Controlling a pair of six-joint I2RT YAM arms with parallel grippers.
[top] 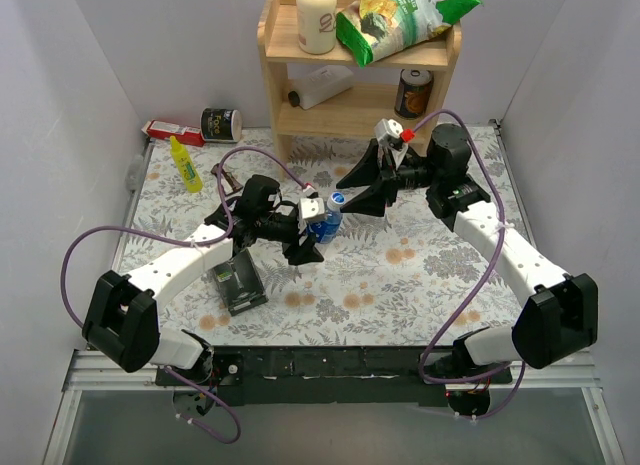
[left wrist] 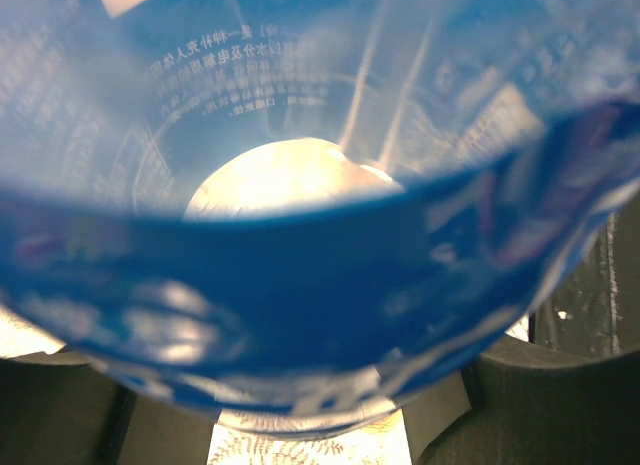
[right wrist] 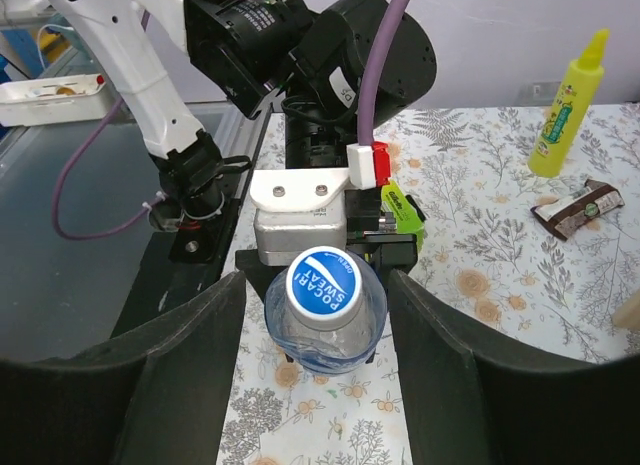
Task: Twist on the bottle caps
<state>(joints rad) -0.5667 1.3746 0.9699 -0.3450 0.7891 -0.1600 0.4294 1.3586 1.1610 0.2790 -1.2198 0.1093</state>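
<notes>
"Flowery surface (top: 420,275), and one bottle (right wrist: 325,347) up in the middle. Who has it?"

"See, the left end effector (top: 316,231) is pinching it. And the right end effector (top: 350,198) is spread wide, a finger each side of the cap (right wrist: 322,285), not touching."

"What could go wrong?"

"Maybe the cap is loose or crooked. Then it could pop off."

Over the flower-patterned table (top: 420,275), the left gripper (top: 312,231) clasps a tilted blue-labelled bottle (top: 326,223). Its blue cap (top: 337,198) points at the right gripper (top: 353,199), just beside it. A yellow squeeze bottle (top: 185,165) stands far left, a dark packet (top: 236,285) sits beside the left arm, and a wooden shelf (top: 280,75) stands behind.
</notes>
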